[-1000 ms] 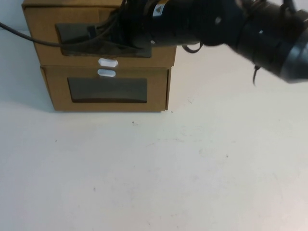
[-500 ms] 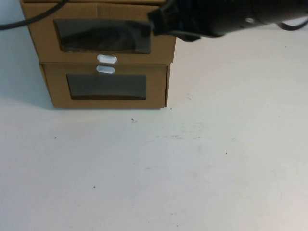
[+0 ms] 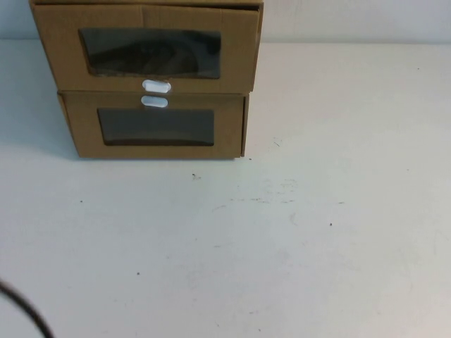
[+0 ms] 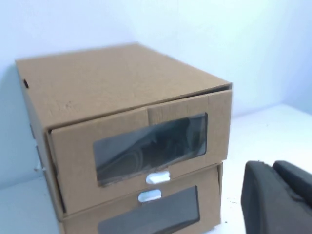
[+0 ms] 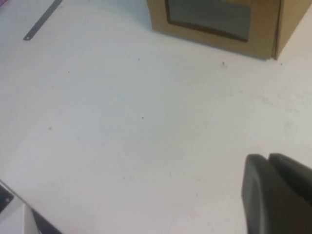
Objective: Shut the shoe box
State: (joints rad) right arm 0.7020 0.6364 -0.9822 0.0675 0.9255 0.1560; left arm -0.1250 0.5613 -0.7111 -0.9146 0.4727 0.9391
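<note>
The shoe box (image 3: 148,53) is the upper of two stacked brown cardboard boxes at the far left, with a clear window and a white pull tab (image 3: 156,86) at its front's lower edge. In the left wrist view the shoe box (image 4: 146,141) has its drawer front standing only slightly proud of the outer sleeve. My left gripper (image 4: 273,168) is shut and empty, low and off to the side of the boxes' front. My right gripper (image 5: 269,158) is shut and empty above bare table, well back from the boxes. Neither gripper shows in the high view.
The lower box (image 3: 155,130), with its white tab (image 3: 154,101) at the front's upper edge, carries the shoe box and also shows in the right wrist view (image 5: 219,19). A metal strip (image 5: 43,19) lies on the white table (image 3: 282,239). A dark cable (image 3: 21,310) crosses the near left corner.
The right arm, which reached over the shoe box's front, has drawn back out of the high view. The stacked boxes sit where they were a second ago.
</note>
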